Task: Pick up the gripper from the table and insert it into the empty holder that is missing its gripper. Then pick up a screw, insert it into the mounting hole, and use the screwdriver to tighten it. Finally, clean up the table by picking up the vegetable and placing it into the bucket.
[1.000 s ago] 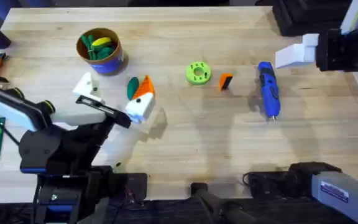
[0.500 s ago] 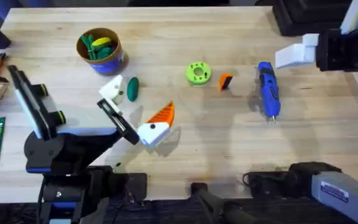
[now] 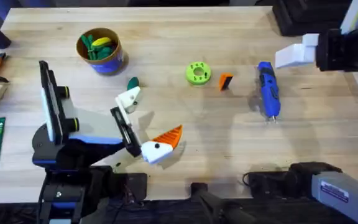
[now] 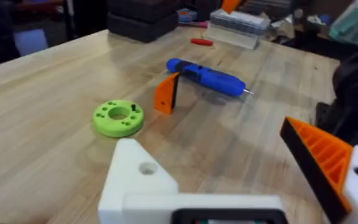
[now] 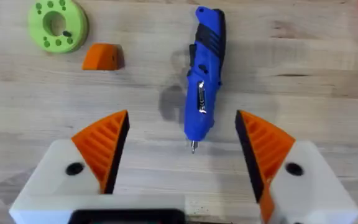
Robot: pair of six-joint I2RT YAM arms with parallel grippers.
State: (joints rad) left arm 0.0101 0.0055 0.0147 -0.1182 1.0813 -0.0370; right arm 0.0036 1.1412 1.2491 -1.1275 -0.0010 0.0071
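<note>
Partly hidden behind the wide left pincer (image 3: 143, 123), the vegetable (image 3: 133, 82) barely shows.

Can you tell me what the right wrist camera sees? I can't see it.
The right hand hangs open over a blue screwdriver lying on the wooden table. A small orange wedge sits beside a lime-green disc.

The overhead camera looks down on the whole worktop (image 3: 229, 149). Both wrist cameras sit low and close, sharing the screwdriver (image 4: 207, 76) and green disc (image 5: 58, 26).
</note>
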